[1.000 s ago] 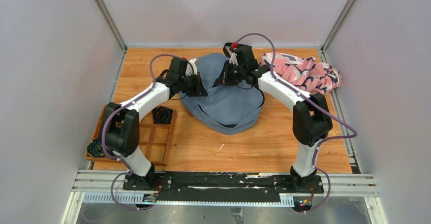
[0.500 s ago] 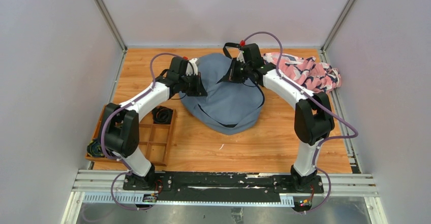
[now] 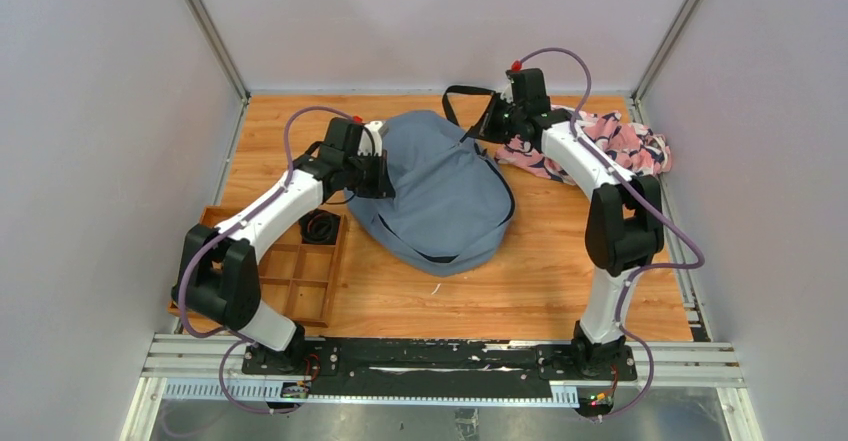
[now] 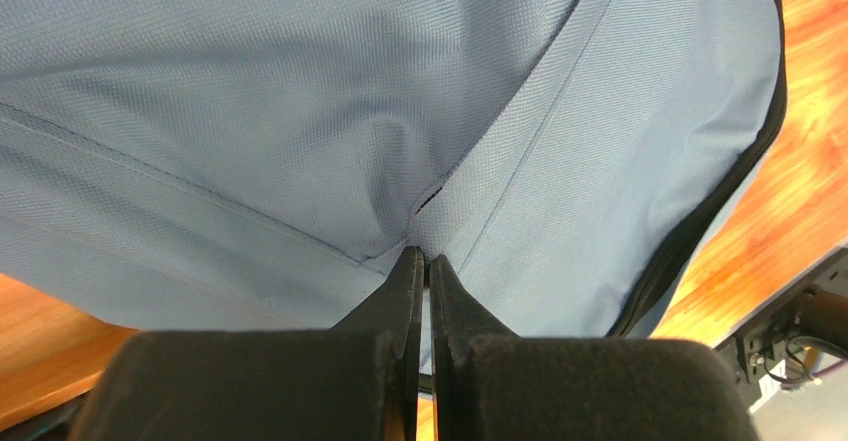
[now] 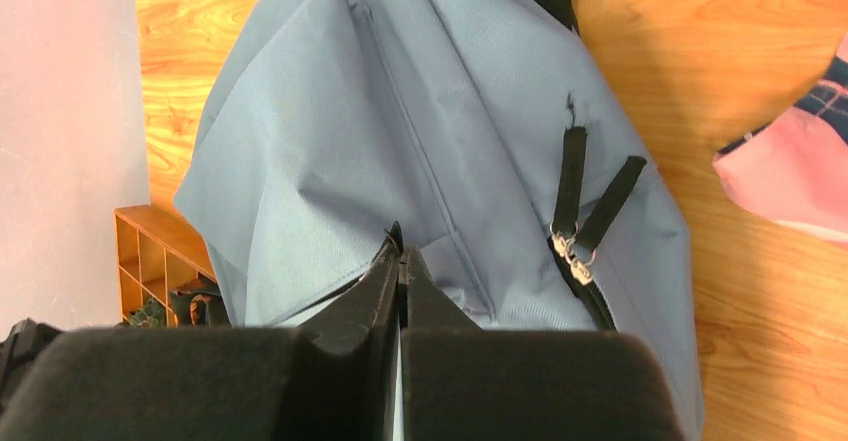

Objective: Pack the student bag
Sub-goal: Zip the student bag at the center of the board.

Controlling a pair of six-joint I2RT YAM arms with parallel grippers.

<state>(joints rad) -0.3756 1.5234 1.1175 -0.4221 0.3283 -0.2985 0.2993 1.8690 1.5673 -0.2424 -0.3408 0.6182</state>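
**Bag lies mid-counter with both tools closed at its edges**

You have the wooden counter (image 3: pixel 560 281) spread before both arms. The bag (image 3: pixel 440 186) is the biggest thing on it: grey-blue, soft and slumped flat at the middle, reaching toward the far edge, with a dark zipper seam curving round its near side.

To the right of the bag, by the far right corner, you see a crumpled pink, white and navy cloth (image 3: pixel 620 146). Part of the right arm crosses over it.

On the near left of the counter sits a wooden tray (image 3: pixel 333 266) split into compartments, apart from the bag.

Your left tool (image 4: pixel 421 258) is at the bag's left edge. Its jaws are pressed together on a pinch of the bag's fabric, which puckers right at the tips beside a seam.

Your right tool (image 5: pixel 398 241) is at the bag's far right edge, jaws closed tight. A fold of the bag rises toward its tips, but you cannot tell whether any fabric is caught between them.

A black strap (image 3: pixel 455 96) loops out from the bag's far end onto the wood.

A coil of black cable (image 3: pixel 320 227) lies in the tray's far right compartment.

Two metal zipper pulls (image 5: pixel 572 253) on black tabs lie together on the bag's right side.
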